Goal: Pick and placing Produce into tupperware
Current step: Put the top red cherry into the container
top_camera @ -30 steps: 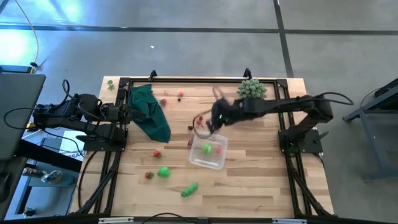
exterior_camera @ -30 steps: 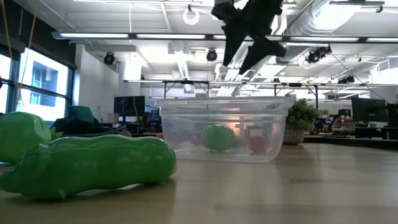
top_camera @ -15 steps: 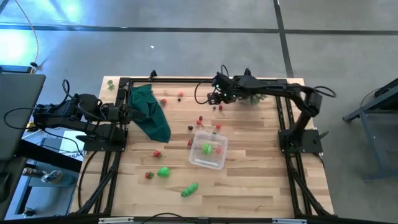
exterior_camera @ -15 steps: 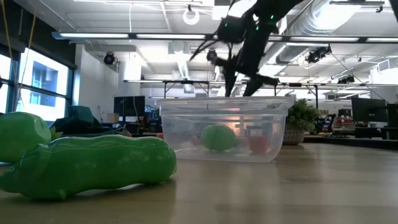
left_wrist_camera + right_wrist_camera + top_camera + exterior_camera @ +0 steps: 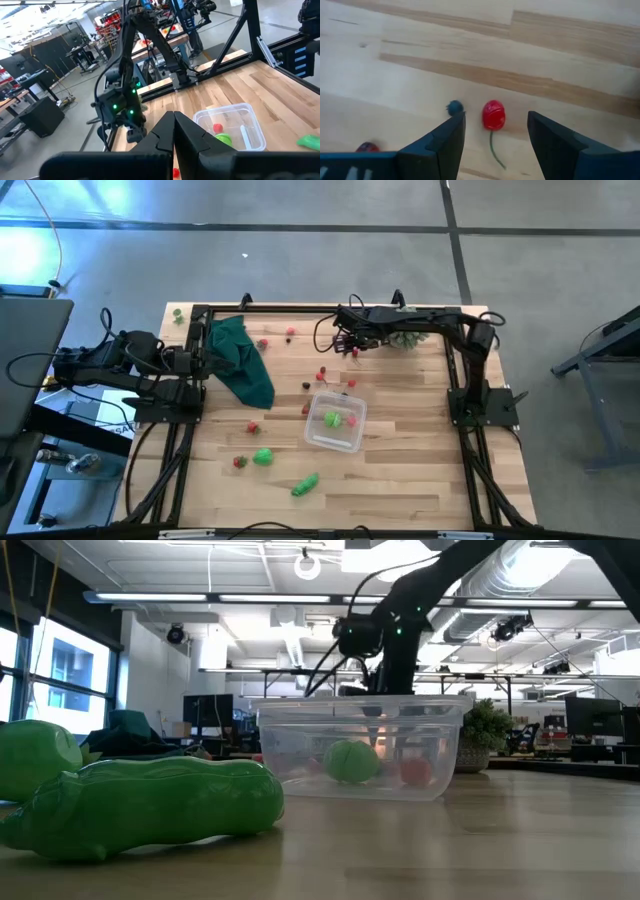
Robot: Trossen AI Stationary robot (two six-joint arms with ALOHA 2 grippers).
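Note:
The tupperware (image 5: 335, 423) stands mid-table with a green piece (image 5: 331, 419) and a red piece (image 5: 415, 771) inside. Loose produce lies on the wood around it: a red cherry with a stem (image 5: 493, 115), a tiny blue berry (image 5: 454, 106), other red berries (image 5: 322, 374), and green pieces (image 5: 262, 457) (image 5: 305, 484) near the front. My right gripper (image 5: 496, 121) is open and points down near the far edge. Its fingers stand either side of the cherry without touching it. My left gripper (image 5: 174, 119) is shut and waits at the left edge.
A dark green cloth (image 5: 240, 360) lies at the far left, and a pale green spiky plant (image 5: 405, 330) sits at the far right behind my right arm. A black frame (image 5: 200, 315) borders the table. Bare wood lies to the right of the tupperware.
My right gripper has left the space over the tupperware, swung toward the table's far edge and come down over the red cherry, tipping steeper downward. It has stayed open. Nothing on the table has moved.

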